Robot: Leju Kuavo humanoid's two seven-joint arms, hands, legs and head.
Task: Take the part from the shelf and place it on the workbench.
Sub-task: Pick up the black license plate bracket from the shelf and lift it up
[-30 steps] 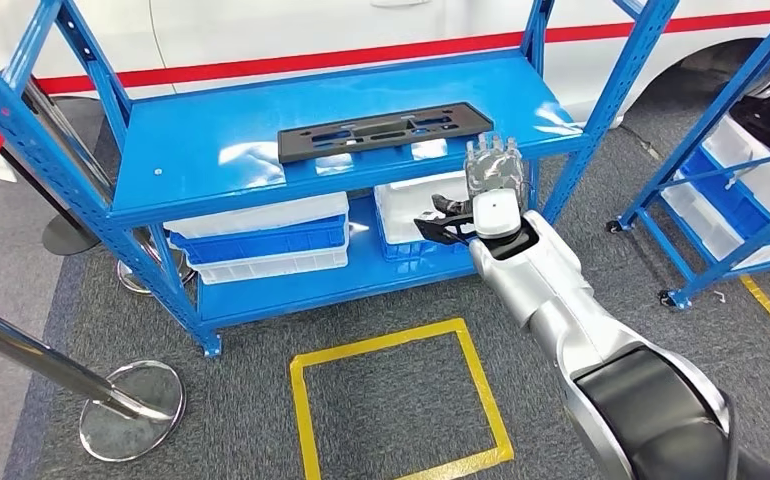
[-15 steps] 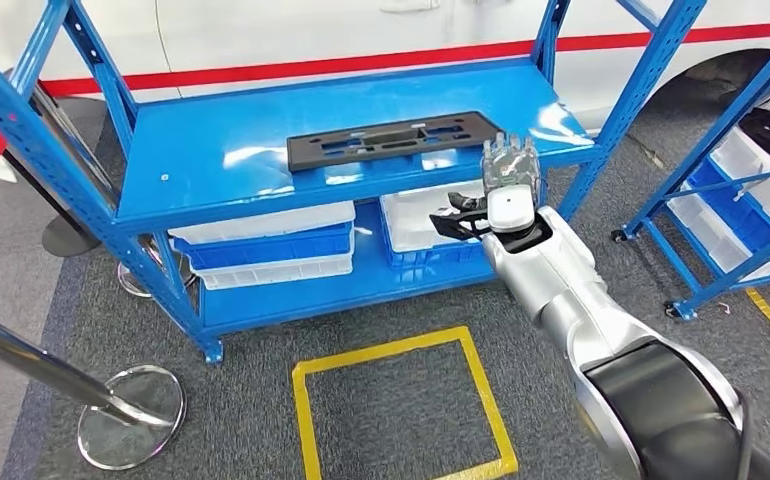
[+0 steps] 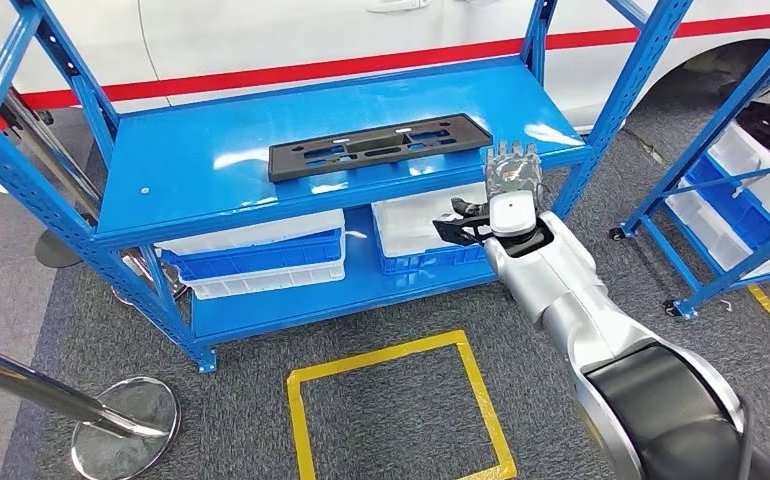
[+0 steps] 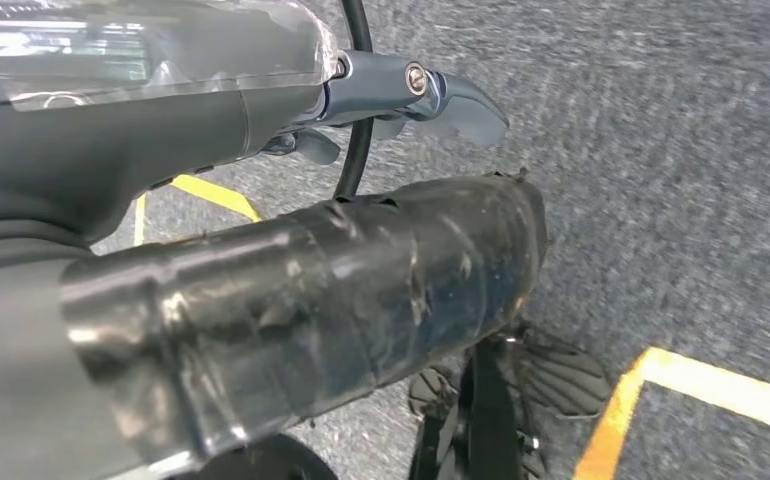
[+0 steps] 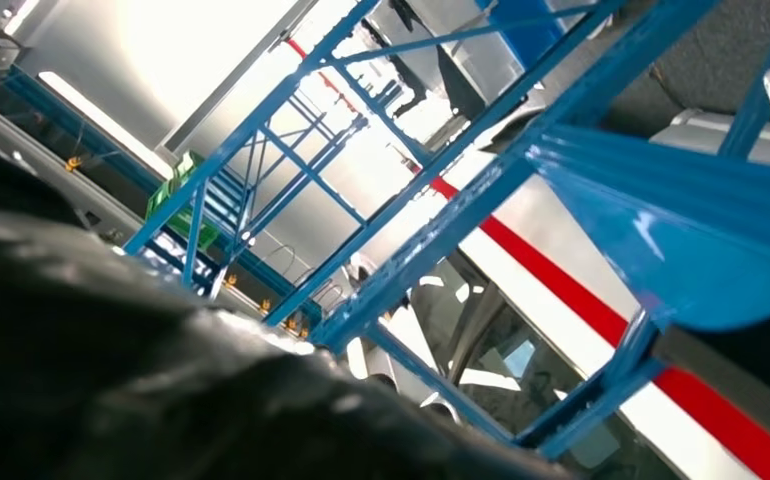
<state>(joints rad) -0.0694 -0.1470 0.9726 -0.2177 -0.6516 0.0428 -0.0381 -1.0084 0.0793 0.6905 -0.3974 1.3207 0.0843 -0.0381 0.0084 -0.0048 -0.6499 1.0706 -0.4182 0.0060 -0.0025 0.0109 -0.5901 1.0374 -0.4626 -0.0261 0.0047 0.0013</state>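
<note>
A flat black part (image 3: pixel 379 145) with several slots lies lengthwise on the top deck of the blue shelf (image 3: pixel 211 170). My right hand (image 3: pixel 509 185) is raised just in front of the shelf's front edge, below the part's right end. Its fingers point up and apart, the thumb sticks out toward the left, and it holds nothing. It does not touch the part. In the left wrist view my left hand (image 4: pixel 401 90) hangs over the grey carpet with nothing in its fingers.
White bins (image 3: pixel 421 225) and a blue crate (image 3: pixel 261 255) sit on the lower shelf. A yellow taped square (image 3: pixel 391 400) marks the floor in front. A stanchion base (image 3: pixel 126 430) stands at the lower left, and a second blue rack (image 3: pixel 741 190) at the right.
The whole picture has shifted, so the camera moved. My right hand stays by the shelf's front edge near the part's right end, still holding nothing.
</note>
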